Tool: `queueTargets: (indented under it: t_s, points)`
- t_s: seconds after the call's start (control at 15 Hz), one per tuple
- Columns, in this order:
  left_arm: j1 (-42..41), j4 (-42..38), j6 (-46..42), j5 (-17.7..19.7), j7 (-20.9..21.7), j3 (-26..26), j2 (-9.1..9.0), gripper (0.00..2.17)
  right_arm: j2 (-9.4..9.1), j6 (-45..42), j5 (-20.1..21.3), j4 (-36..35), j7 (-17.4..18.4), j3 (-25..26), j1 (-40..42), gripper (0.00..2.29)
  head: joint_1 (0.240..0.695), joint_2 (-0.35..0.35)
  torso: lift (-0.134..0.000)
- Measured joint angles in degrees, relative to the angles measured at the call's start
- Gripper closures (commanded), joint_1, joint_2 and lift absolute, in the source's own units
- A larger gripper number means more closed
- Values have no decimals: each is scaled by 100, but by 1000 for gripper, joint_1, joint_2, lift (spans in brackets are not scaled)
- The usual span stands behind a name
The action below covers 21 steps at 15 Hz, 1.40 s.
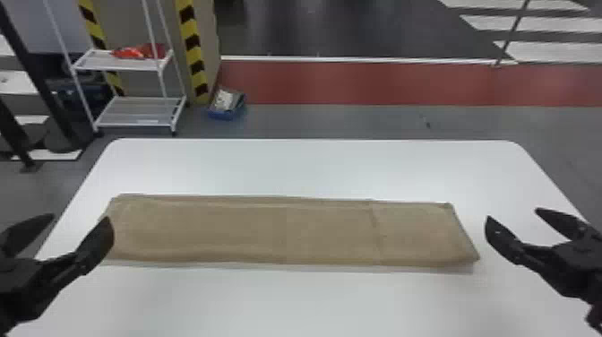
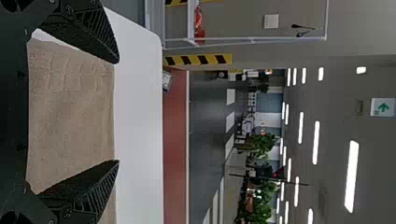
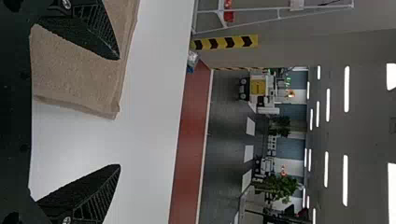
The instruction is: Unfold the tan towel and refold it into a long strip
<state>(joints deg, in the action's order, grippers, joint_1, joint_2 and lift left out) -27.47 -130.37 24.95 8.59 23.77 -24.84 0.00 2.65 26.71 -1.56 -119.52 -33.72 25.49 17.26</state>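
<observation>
1. Nearest, at the head view's left side, my left gripper (image 1: 79,218) has its fingers spread wide beside the left end of the tan towel (image 1: 268,231); one finger overlaps that end in view.
2. At the right side, my right gripper (image 1: 513,214) also holds its fingers well apart, just off the towel's right end.
3. My wrist views add the ribbed faces of my fingers; the right one shows stacked layers at the towel's corner.
4. The head view gives me the towel's near long edge and almost its whole length: a flat strip on the white table (image 1: 291,300), its long axis running left to right, roughly parallel to the table's far edge. A crease crosses it toward the right end.
5. Beyond the table, the head view shows me both shelves of a white rack (image 1: 141,110) and a blue box (image 1: 226,110).
6. Farthest off, my left wrist view takes in a green sign (image 2: 383,107), my right a yellow machine (image 3: 258,87).
</observation>
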Motion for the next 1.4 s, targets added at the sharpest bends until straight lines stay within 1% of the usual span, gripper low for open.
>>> queueTargets:
  t_s: [0.07, 0.13, 0.2, 0.27, 0.4, 0.53, 0.67, 0.73, 0.8, 0.93, 1.13, 1.2, 1.4]
  points:
    - [-208, 62, -358, 108, -326, 225, 0, 124, -151, -334, -179, -3, 364, -207, 165, 53, 695, -8, -123]
    - [-384, 155, -732, 145, -550, 421, 0, 124, -217, -739, -259, 4, 695, -436, 336, 63, 695, 4, -123]
    - [-572, 293, -1246, 140, -721, 628, 0, 124, -248, -1161, -304, 26, 924, -690, 516, 66, 695, 12, -123]
    - [-736, 415, -1665, 119, -851, 788, 0, 124, -259, -1428, -332, 37, 1034, -888, 655, 70, 695, 20, -123]
    - [-969, 529, -2007, 72, -964, 967, 0, 124, -264, -1638, -344, 81, 1225, -1209, 812, 70, 695, 38, -123]
    - [-1114, 591, -2289, 28, -1099, 1085, 0, 124, -265, -1830, -184, 116, 1528, -1696, 912, 70, 695, 78, -123]
    - [-1225, 581, -2610, -67, -1243, 1166, 0, 120, -265, -1894, -32, 119, 1585, -2053, 947, 70, 695, 116, -123]
    - [-1289, 547, -2762, -115, -1336, 1194, 0, 120, -265, -1905, -3, 129, 1582, -2137, 958, 70, 695, 132, -123]
    - [-1354, 515, -2909, -175, -1470, 1216, 0, 120, -265, -1928, 14, 144, 1578, -2192, 973, 70, 695, 152, -123]
    - [-1416, 496, -3073, -235, -1594, 1226, 0, 120, -265, -2021, 29, 153, 1517, -2244, 1007, 70, 695, 165, -123]
    - [-1465, 474, -3135, -243, -1605, 1220, 0, 117, -265, -2257, 44, 142, 1391, -2329, 1086, 73, 695, 180, -123]
    - [-1473, 471, -3134, -240, -1642, 1202, 0, 117, -265, -2290, 42, 132, 1377, -2365, 1110, 76, 695, 195, -123]
    - [-1500, 441, -3132, -217, -1684, 1124, 0, 117, -265, -2231, 24, 95, 1449, -2417, 1141, 80, 695, 210, -123]
